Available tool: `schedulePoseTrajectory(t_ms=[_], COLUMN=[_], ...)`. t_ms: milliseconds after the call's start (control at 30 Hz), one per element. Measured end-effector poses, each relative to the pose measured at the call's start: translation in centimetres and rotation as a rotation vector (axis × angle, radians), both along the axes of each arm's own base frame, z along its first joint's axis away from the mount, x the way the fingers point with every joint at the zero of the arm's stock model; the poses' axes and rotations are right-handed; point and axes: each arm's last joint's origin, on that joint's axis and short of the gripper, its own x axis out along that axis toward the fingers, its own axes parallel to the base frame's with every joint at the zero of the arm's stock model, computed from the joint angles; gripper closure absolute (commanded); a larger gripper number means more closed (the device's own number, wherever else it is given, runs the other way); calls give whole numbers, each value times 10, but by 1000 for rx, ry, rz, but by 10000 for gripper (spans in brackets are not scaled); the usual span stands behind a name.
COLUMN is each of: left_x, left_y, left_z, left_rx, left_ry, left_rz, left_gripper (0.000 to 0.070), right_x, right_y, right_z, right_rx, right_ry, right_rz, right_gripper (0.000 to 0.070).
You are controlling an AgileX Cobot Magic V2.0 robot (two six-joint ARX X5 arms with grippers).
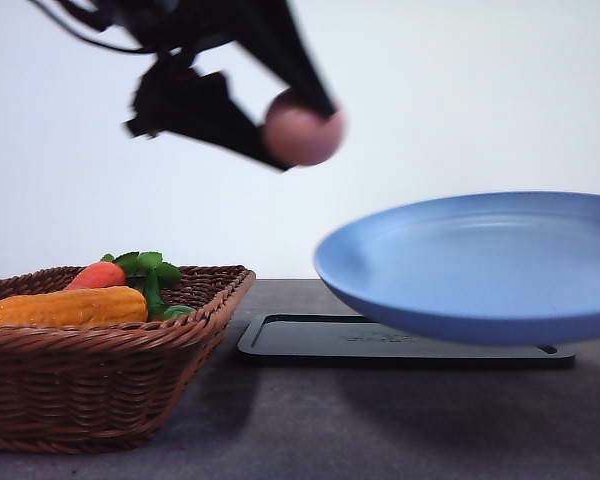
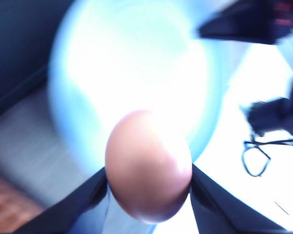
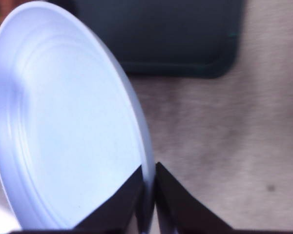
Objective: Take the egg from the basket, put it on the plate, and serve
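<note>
Two grippers are busy, as we see from the front: the left gripper (image 1: 298, 125) is up high, pinching the egg (image 1: 303, 128) well above the desk (image 1: 310, 420), between the basket and the plate. The plate (image 1: 480, 265) hangs in the air, tilted, over the black tray (image 1: 380, 340). The basket (image 1: 100, 360) sits on the left with a carrot (image 1: 97, 275), green leaves (image 1: 145, 270) and an orange corn-like piece (image 1: 65, 306) inside.

Left wrist view, blurred: we see the egg (image 2: 149, 165) clamped between the two dark fingers (image 2: 78, 204) of the left gripper (image 2: 149, 187), with the plate (image 2: 132, 78) washed out pale behind it.

Right wrist view: the right gripper (image 3: 149, 190) is nearly closed, nipping the plate (image 3: 63, 126) by its rim. The tray (image 3: 161, 34) and desk (image 3: 224, 146) lie beyond.
</note>
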Motion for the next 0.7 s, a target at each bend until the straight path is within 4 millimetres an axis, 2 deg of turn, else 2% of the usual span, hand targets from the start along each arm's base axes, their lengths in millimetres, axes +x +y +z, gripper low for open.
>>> schedulePoseTrajectory(t_ms=[167,300,400,700], left_x=[-22,-34,-35,-28], left_y=[-25,-35,-40,-52], left_z=[3,0,-4,-31], left_rx=[33,115,164,257], left_ry=[-160,-299,-351,-323], left_rz=[-39,-54,-50,-75], left_gripper=[506,450,408,390], right_x=[-1,-2,-4,-6], right_y=[3,3,3,3], right_z=[0,-2,-4,-6], right_rx=[101,129,126,123], right_ry=[33,76,121,146], right_rz=[48,58,54,51], right_gripper=[700,700,700,700])
